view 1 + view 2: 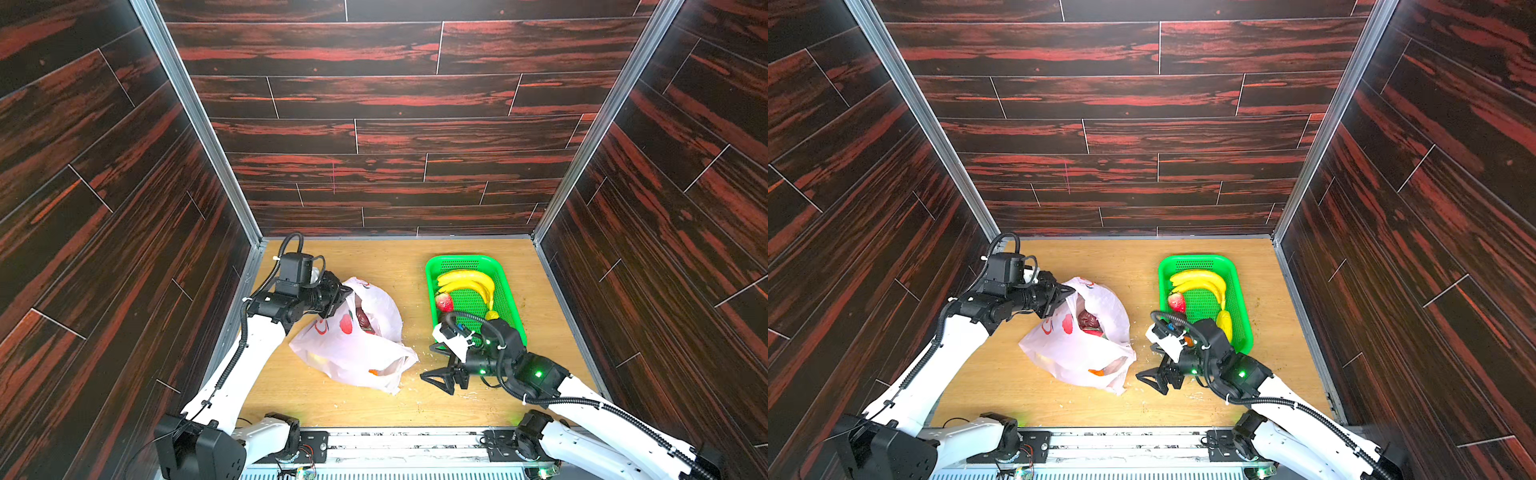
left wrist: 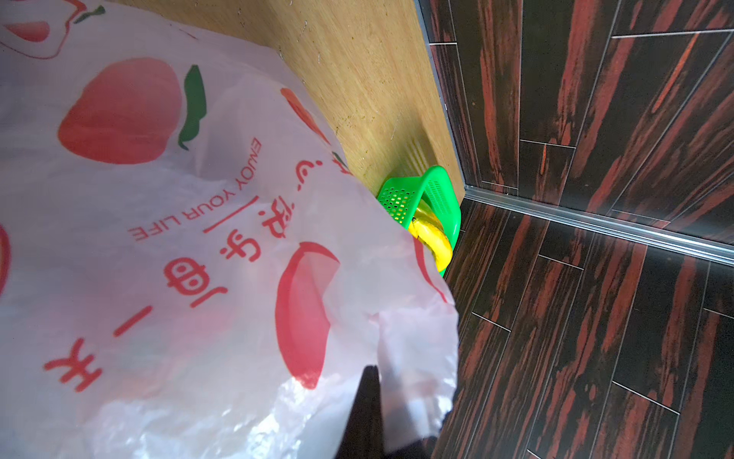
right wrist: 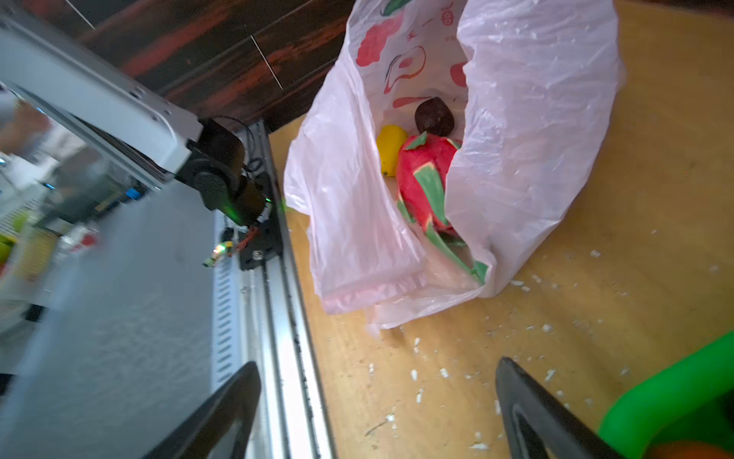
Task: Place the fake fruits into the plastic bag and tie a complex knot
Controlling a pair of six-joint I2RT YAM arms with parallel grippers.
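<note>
In a top view, left fingers (image 1: 340, 297) clamp the plastic bag (image 1: 357, 353) rim on the tabletop (image 1: 395, 257); right fingers (image 1: 441, 380) gape empty beside it; banana bunch (image 1: 467, 282) and strawberry (image 1: 444, 302) sit in the basket (image 1: 510, 307). Right wrist view: dragon fruit (image 3: 427, 175), lemon (image 3: 391, 149) and purple ball (image 3: 434, 116) are bagged; tying is pending.

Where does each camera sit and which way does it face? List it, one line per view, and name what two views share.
Top views: high over the near edge, looking down at the table, showing left gripper shut on the plastic bag, right gripper open.
Left wrist: against the bag, facing the green basket and banana bunch; one finger shows.
Right wrist: low, facing the bag's mouth with the dragon fruit; both fingers show.
Shared: both wrist views show bag and basket.
</note>
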